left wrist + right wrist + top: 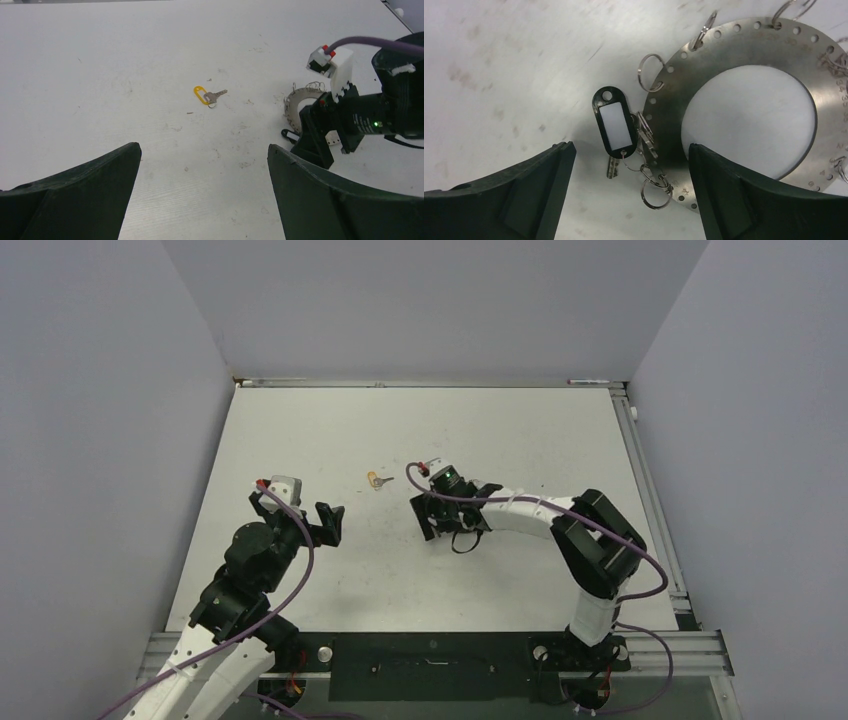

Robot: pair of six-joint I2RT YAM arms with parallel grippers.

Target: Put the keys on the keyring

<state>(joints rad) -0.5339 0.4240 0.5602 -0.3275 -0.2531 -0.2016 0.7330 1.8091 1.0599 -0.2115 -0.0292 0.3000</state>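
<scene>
Steel, flat and drilled with a row of holes round its band, forms the keyring (744, 42), which lies on the white table (500, 430); several small split rings (651, 72) hang through holes along its rim; just beside its outer edge, on the side toward the left of the right wrist view, lies a black tag (615, 120) with a white label, and a silver key (612, 167) pokes out from under the tag's lower end; a short chain of little rings runs from the tag to the keyring's edge, though whether it passes through a hole I cannot tell; the right gripper (630, 165) hangs directly above the tag and that edge of the keyring, fingers spread wide to either side, holding nothing; well apart from the keyring, to its left in the left wrist view, a second key with a yellow tag (201, 95) lies alone on the table; farther from the keyring again, past that yellow tag toward the left arm's base, the left gripper (204, 150) sits above bare table, fingers fully spread and empty.
</scene>
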